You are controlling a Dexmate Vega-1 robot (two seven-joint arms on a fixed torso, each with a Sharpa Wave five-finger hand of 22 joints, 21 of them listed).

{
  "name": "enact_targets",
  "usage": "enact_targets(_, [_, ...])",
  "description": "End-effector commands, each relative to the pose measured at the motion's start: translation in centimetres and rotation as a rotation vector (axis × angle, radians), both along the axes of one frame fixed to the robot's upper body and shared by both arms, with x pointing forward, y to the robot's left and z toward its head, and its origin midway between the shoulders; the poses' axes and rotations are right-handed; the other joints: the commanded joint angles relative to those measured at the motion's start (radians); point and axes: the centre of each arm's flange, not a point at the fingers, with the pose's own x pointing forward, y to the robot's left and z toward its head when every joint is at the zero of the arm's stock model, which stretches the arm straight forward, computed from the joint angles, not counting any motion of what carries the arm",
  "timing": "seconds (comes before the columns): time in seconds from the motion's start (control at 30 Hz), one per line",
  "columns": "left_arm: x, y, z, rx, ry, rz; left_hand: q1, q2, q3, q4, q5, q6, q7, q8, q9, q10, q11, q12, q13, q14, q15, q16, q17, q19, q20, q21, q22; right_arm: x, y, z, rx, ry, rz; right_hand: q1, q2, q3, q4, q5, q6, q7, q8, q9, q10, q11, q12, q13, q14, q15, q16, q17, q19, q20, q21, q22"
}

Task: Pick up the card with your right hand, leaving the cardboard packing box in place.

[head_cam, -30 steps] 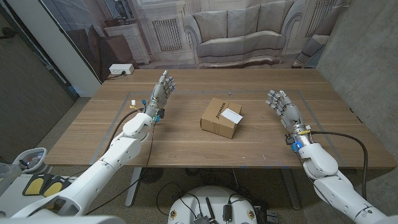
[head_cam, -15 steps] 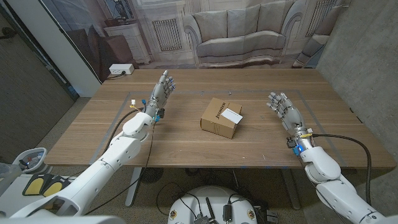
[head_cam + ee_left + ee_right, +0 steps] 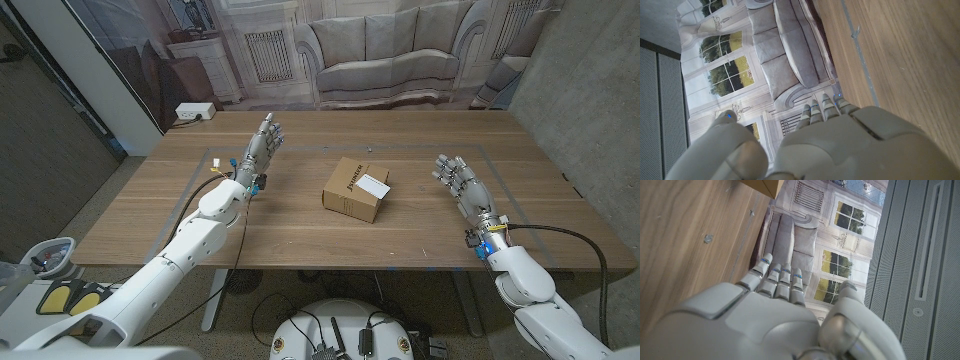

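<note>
The card (image 3: 371,184), white with a line of dark print, lies flat on top of the cardboard packing box (image 3: 355,190), toward the box's right-hand top corner, and the box sits near the middle of the table (image 3: 300,235), a little closer to the near edge than to the far one. Neither the card nor the box has shifted over the last second. What has changed is the right robot hand (image 3: 462,181): it has drawn back slightly toward the table's near edge and drifted a touch toward the right edge, so it now stands a bit farther from the box than it did. That reads as the arm settling or repositioning before a reach rather than as progress; the pick is not yet begun. The right robot hand holds nothing, its fingers extended and loosely apart, pointing toward the far edge, and it stands well apart from the card, off to the card's right with bare wood between them. To take the card it would have to travel leftward and come down over the box top without pushing the box. The left robot hand (image 3: 262,143) is also unladen, fingers straight and raised, near the far left part of the table, unmoved.
</note>
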Motion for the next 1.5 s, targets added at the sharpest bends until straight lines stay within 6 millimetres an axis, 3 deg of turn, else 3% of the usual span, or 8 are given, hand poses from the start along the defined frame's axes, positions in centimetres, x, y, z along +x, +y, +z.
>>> enact_targets(0.03, [-0.5, -0.5, 0.0, 0.012, 0.004, 0.001, 0.006, 0.003, -0.006, -0.001, 0.009, 0.006, 0.002, -0.003, 0.002, 0.006, -0.004, -0.002, 0.003, 0.005, -0.002, 0.002, 0.006, 0.002, -0.006, 0.005, 0.002, -1.1, -0.1, -0.9, -0.014, -0.009, -0.026, 0.007, 0.000, 0.003, -0.007, 0.002, 0.006, -0.001, 0.004, 0.004, 0.006, -0.001, 0.006, 0.003, 0.008, 0.000, -0.001, 0.003, 0.011, -0.035, 0.007, 0.004])
enact_targets(0.8, [-0.7, -0.9, -0.1, 0.012, -0.006, -0.002, 0.007, 0.006, -0.011, -0.001, 0.009, 0.007, 0.003, -0.004, 0.002, 0.009, -0.001, -0.002, 0.003, 0.006, -0.003, 0.002, 0.006, 0.002, -0.006, 0.005, 0.002, -1.3, 0.4, -1.6, -0.054, -0.050, -0.074, 0.016, -0.001, 0.004, -0.015, 0.004, 0.018, -0.007, 0.005, 0.004, 0.017, -0.010, 0.008, 0.004, 0.020, -0.003, -0.001, 0.002, 0.020, -0.034, 0.007, 0.004])
enact_targets(1.5, [-1.0, -1.0, 0.2, 0.008, -0.018, -0.003, 0.008, 0.007, -0.015, -0.001, 0.009, 0.011, 0.003, -0.004, 0.002, 0.012, -0.003, -0.002, 0.003, 0.009, -0.003, 0.003, 0.006, 0.003, -0.006, 0.005, 0.002, -2.0, 0.8, -0.3, -0.191, -0.130, -0.241, 0.035, 0.001, 0.010, -0.030, 0.009, 0.031, -0.021, 0.006, 0.005, 0.035, -0.021, 0.011, 0.004, 0.039, -0.013, 0.000, 0.002, 0.035, -0.035, 0.008, 0.004])
